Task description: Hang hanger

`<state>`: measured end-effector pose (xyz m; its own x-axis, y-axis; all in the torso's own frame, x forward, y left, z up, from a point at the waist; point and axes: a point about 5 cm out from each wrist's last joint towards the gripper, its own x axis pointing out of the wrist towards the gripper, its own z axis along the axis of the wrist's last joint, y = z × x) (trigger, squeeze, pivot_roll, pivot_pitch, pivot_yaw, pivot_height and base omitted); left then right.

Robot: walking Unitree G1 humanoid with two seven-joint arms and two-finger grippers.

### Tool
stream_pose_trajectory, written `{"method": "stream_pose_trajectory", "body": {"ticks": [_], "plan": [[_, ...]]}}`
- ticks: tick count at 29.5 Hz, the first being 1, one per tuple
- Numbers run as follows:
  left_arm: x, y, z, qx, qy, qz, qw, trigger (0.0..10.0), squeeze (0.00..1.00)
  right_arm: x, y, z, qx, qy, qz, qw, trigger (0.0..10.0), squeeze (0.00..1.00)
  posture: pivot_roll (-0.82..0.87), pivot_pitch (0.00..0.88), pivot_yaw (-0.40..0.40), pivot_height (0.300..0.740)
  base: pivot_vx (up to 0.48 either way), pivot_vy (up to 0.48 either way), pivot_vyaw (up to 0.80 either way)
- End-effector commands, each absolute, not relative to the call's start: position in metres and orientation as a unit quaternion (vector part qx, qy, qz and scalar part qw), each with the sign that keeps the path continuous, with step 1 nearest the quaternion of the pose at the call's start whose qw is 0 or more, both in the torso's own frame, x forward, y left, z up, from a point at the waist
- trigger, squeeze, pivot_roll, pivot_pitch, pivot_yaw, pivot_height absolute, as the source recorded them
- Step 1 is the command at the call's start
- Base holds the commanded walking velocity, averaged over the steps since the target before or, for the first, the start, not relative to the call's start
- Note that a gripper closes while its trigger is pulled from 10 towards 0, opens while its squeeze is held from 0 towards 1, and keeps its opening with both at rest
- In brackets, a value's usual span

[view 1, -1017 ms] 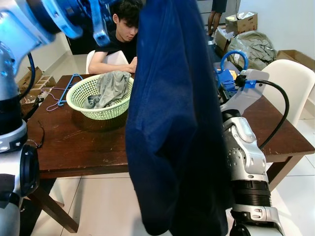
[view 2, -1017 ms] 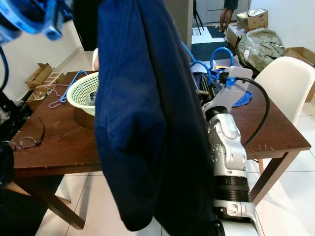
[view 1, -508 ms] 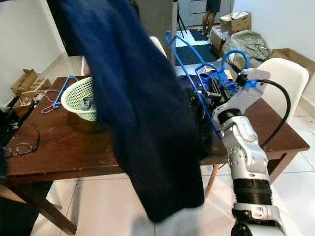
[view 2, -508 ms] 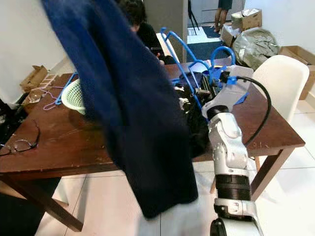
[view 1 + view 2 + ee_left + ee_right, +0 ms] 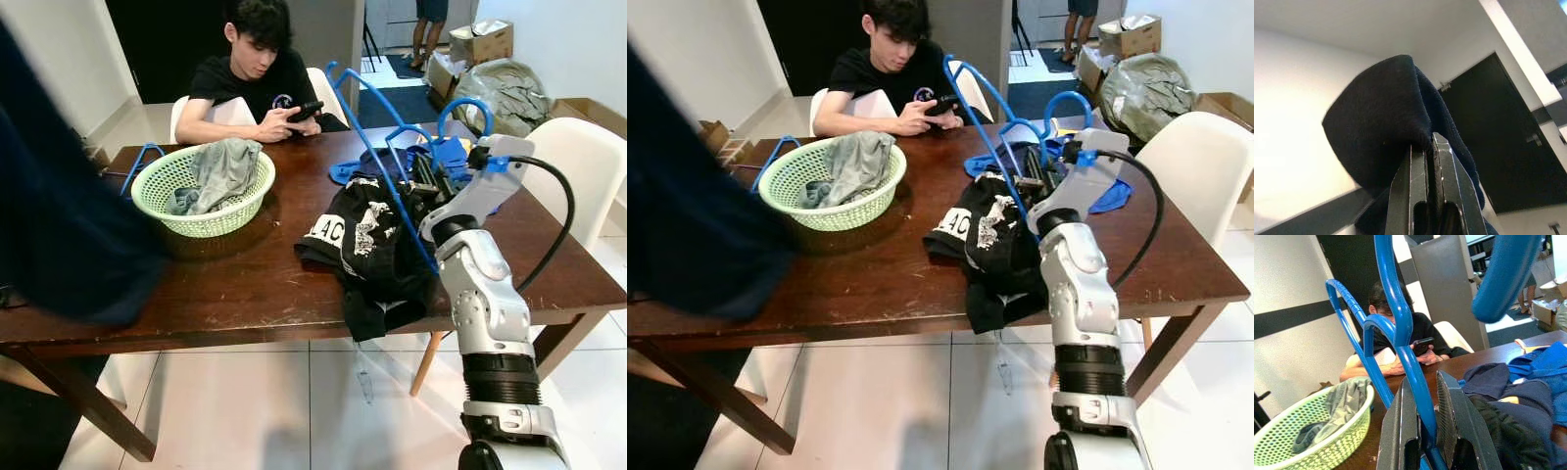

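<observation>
I have the right gripper [image 5: 1422, 431] clenched on the blue hanger [image 5: 377, 147] above the black printed shirt [image 5: 367, 245]; the left gripper [image 5: 1427, 161] pinches the navy garment [image 5: 59, 225]. Risk (my judgement): the hanger twists, missing the garment's neck opening.

Blurred dark blue garment [image 5: 59, 235] cut off at the left edge, its upper part unseen.
</observation>
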<state>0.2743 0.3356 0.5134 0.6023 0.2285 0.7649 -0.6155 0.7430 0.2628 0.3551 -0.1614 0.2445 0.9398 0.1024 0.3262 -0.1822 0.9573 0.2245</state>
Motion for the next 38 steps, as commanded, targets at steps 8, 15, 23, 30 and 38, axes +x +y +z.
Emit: {"method": "stream_pose_trajectory", "body": {"ticks": [8, 15, 23, 30, 38], "plan": [[0.329, 0.321, 0.443, 0.216, -0.307, 0.159, 0.913, 0.0, 0.00, 0.353, -0.162, 0.246, 0.125, -0.158, 0.082, 0.976, 10.0, 0.00, 0.03, 0.012, 0.038, 0.740, 0.000, 0.000, 0.00], [0.332, 0.292, 0.447, 0.181, -0.348, 0.082, 0.916, 0.0, 0.00, 0.352, -0.160, 0.246, 0.124, -0.158, 0.086, 0.976, 10.0, 0.00, 0.04, 0.010, 0.033, 0.740, 0.000, 0.000, 0.00], [0.335, 0.241, 0.439, 0.166, -0.374, -0.028, 0.912, 0.0, 0.00, 0.352, -0.157, 0.244, 0.126, -0.155, 0.089, 0.976, 10.0, 0.00, 0.04, 0.012, 0.032, 0.740, 0.150, 0.000, 0.00], [0.340, 0.168, 0.407, 0.141, -0.372, -0.137, 0.907, 0.0, 0.00, 0.353, -0.156, 0.244, 0.126, -0.155, 0.090, 0.976, 10.0, 0.00, 0.04, 0.003, 0.028, 0.740, 0.254, 0.000, 0.00], [0.338, 0.144, 0.400, 0.128, -0.376, -0.166, 0.902, 0.0, 0.00, 0.351, -0.160, 0.244, 0.125, -0.154, 0.085, 0.976, 10.0, 0.00, 0.03, 0.006, 0.035, 0.740, 0.125, 0.000, 0.00]]}}
